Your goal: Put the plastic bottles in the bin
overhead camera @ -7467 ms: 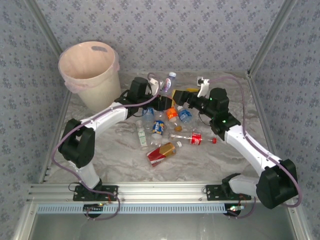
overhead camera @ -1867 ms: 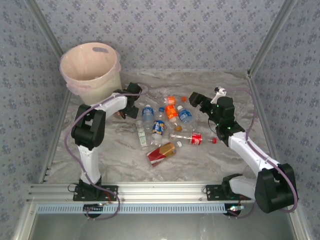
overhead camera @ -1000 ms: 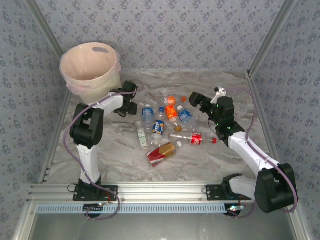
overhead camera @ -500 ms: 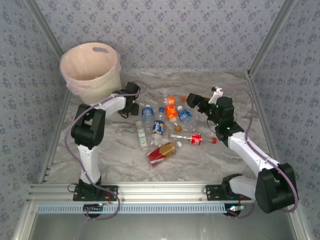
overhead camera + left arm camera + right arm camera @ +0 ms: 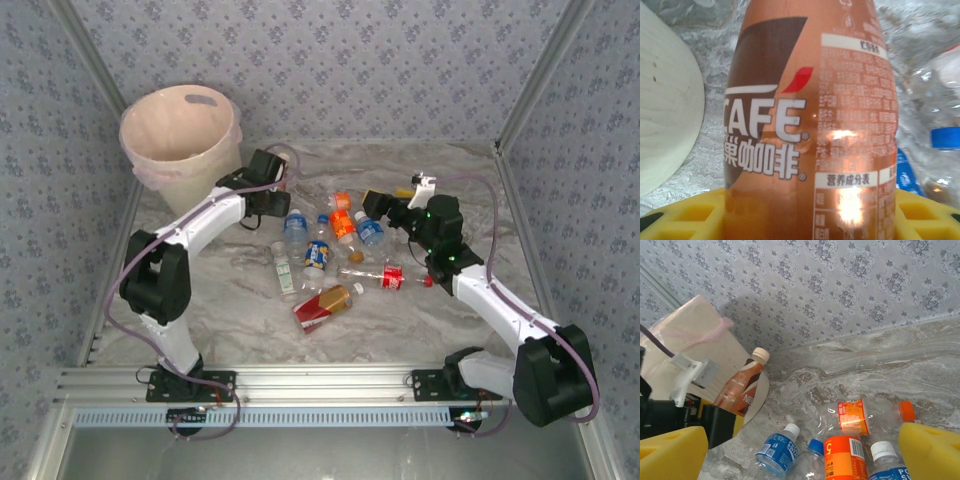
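Note:
A brown coffee bottle (image 5: 810,115) with a cream cap (image 5: 760,355) stands tilted between the yellow pads (image 5: 685,212) of my left gripper (image 5: 268,203), which is shut on it. It hangs just right of the bin (image 5: 205,185), a cream pail with a pinkish liner. My right gripper (image 5: 802,460) is open above the pile of bottles, with nothing between its yellow fingers (image 5: 670,452). Under it lie a blue-label bottle (image 5: 777,450), an orange-label bottle (image 5: 844,457) and a clear bottle with an orange band (image 5: 855,416).
More bottles lie mid-table: a red-label cola bottle (image 5: 385,275), a red and gold one (image 5: 322,305), a slim clear one (image 5: 283,268). Patterned walls close the back and sides. The metal rail (image 5: 320,385) runs along the near edge.
My left gripper has closed on the brown bottle and swung up and right beside the bin. My right gripper has shifted left over the bottle pile, staying open.

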